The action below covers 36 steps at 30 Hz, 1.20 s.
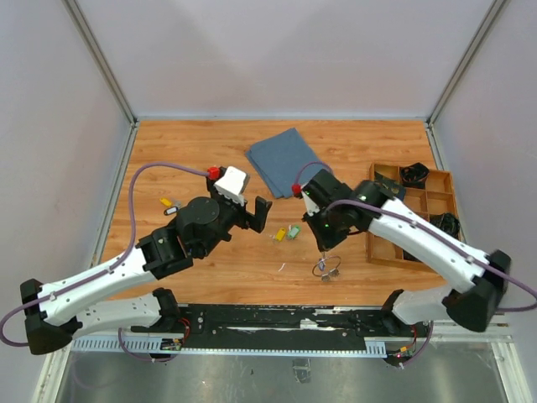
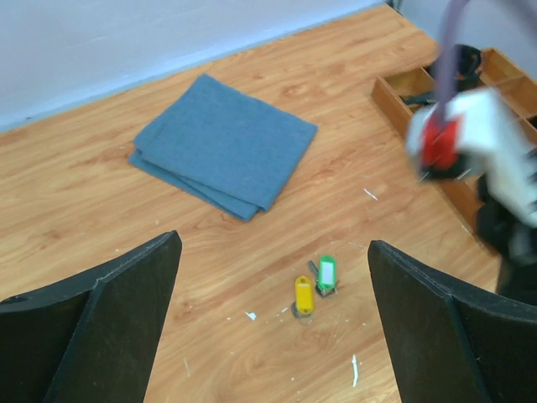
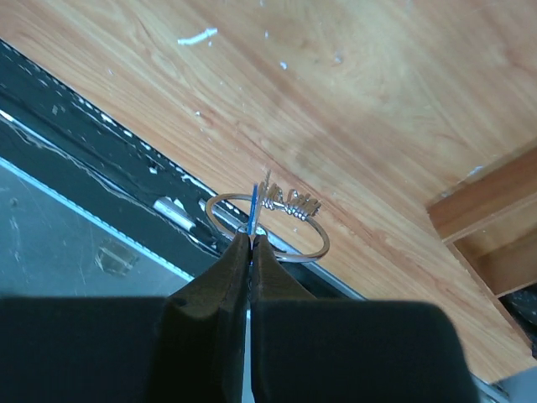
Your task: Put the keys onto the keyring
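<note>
Two keys, one with a yellow tag (image 2: pixel 304 295) and one with a green tag (image 2: pixel 325 273), lie side by side on the wood (image 1: pixel 280 235) (image 1: pixel 293 231). My left gripper (image 2: pixel 274 245) hovers above and behind them, open wide and empty (image 1: pixel 258 210). Another yellow-tagged key (image 1: pixel 166 201) and a pale one (image 1: pixel 171 211) lie left of that arm. My right gripper (image 3: pixel 252 239) is shut on the rim of the thin silver keyring (image 3: pixel 312 250), with a thin blue sliver standing at the pinch. It holds the keyring (image 1: pixel 327 269) near the table's front edge.
A folded blue cloth (image 1: pixel 284 159) lies at the back middle. A wooden compartment tray (image 1: pixel 383 250) with black items stands at the right, beside the right arm. The black rail (image 1: pixel 277 319) runs along the near edge, just under the held ring.
</note>
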Motion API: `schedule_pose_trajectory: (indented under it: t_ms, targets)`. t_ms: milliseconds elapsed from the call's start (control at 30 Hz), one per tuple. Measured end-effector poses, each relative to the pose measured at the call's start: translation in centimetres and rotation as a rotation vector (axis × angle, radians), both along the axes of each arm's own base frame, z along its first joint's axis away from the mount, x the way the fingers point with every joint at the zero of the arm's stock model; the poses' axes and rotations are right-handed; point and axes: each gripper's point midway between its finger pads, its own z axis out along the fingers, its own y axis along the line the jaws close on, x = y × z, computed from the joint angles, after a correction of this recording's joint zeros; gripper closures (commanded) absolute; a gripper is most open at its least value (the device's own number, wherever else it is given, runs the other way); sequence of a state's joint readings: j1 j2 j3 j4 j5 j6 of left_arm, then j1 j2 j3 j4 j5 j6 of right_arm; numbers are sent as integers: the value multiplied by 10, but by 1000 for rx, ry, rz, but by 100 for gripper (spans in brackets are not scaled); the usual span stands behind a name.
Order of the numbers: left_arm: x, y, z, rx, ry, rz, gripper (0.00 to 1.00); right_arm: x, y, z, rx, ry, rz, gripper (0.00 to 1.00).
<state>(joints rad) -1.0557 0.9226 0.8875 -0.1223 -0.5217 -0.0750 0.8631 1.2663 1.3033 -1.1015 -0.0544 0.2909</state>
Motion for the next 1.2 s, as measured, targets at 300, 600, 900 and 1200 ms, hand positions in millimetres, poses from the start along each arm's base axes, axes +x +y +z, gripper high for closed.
schedule_pose_trajectory:
  t_ms: [300,600,900,1200]
  targets:
    - [-5,34,19,-50,-23,90,1,19,56,-76,-149,241,199,100]
    - [-8,54,18,-50,-11,144,0,55,159,-102,-1,191,365,76]
    - [-8,64,12,-41,12,192,0,63,170,-85,208,10,315,58]
    - [7,50,-33,-11,129,160,0,48,94,-55,225,-173,199,75]
